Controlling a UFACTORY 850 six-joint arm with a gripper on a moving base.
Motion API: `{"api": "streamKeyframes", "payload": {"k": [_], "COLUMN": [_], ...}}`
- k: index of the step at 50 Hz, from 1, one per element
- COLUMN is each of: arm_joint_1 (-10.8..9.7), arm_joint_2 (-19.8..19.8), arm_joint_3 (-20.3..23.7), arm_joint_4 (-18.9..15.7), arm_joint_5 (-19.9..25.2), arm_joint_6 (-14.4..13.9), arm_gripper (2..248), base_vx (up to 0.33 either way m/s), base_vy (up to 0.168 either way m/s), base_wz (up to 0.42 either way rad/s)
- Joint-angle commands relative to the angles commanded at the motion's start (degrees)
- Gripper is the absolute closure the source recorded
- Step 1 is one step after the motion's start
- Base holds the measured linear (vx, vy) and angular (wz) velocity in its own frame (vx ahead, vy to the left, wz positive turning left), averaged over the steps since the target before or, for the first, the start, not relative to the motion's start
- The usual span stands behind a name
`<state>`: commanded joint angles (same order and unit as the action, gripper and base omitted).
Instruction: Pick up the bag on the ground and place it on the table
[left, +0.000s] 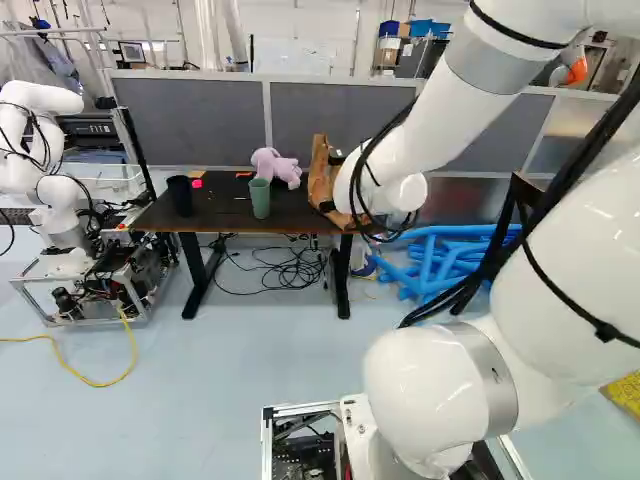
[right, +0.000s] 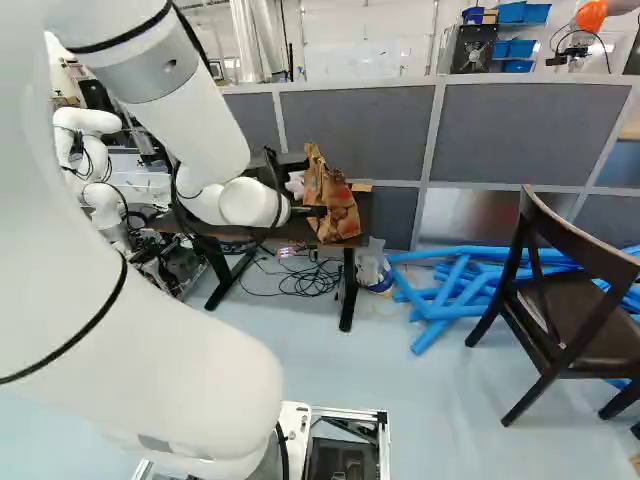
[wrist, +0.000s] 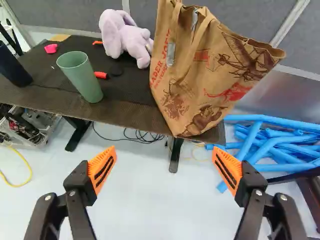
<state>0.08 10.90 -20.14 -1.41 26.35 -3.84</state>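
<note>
The white arm (left: 430, 120) reached out over the floor toward the dark table (wrist: 122, 109). The blue tubes (right: 455, 290) lay in a heap on the floor beside it, and the wooden chair (right: 590, 335) stood near them, at the right of the right base view. The brown paper bag (wrist: 200, 80) was on the table — at the end nearest the tubes, close to the front edge, handles up. The black gripper (right: 314, 211) was in front of it, its two fingers spread wide apart, the bag ahead of them. Beside the bag lay the purple plush toy (wrist: 131, 41); the green cup (wrist: 81, 75) and the dark cup (wrist: 11, 69) stood farther along — both upright.
</note>
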Motion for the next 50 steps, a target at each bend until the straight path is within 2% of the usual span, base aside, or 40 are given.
{"api": "streamKeyframes", "payload": {"k": [25,50], "arm_joint_1": [0.0,-0.1], "arm_joint_2": [2.6,4.2], "arm_joint_3": [7.6,12.5], "arm_joint_4": [0.7,1.2], "arm_joint_5": [11.8,19.6], "arm_joint_6": [1.9,3.2], "arm_gripper": [3,3], "base_vx": [0.000,0.000], "base_vy": [0.000,0.000], "base_wz": [0.000,0.000]}}
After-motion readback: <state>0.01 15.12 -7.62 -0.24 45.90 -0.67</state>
